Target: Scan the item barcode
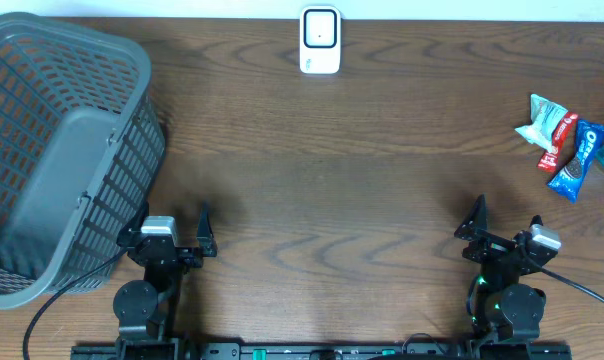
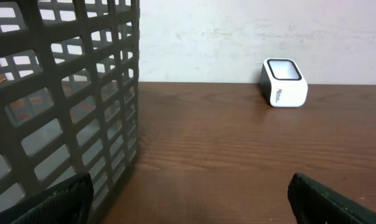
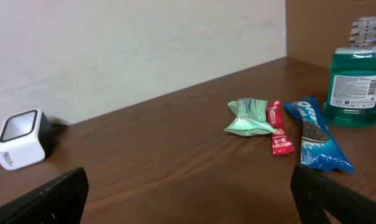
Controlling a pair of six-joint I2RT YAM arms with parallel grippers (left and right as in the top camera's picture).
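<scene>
Left pincer (image 1: 174, 222): jaws stood apart, empty, beside the grey basket (image 1: 132, 60)
Right pincer (image 1: 505, 218): jaws stood apart, empty, at the bench's (image 1: 362, 170) near edge
Snack packets (image 1: 547, 125): lay together at far right, by a mouthwash bottle (image 3: 355, 74)
Scanner (image 1: 320, 40): stood at the far middle edge

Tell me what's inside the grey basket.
Nothing shows inside the basket: from overhead, only its bare grey floor. Its left edge runs out of frame, so that strip is unseen.

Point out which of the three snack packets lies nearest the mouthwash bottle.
The blue Oreo pack, right next to the green mouthwash bottle. The thin red packet and the pale green packet lie beyond it, farther from the bottle.
</scene>
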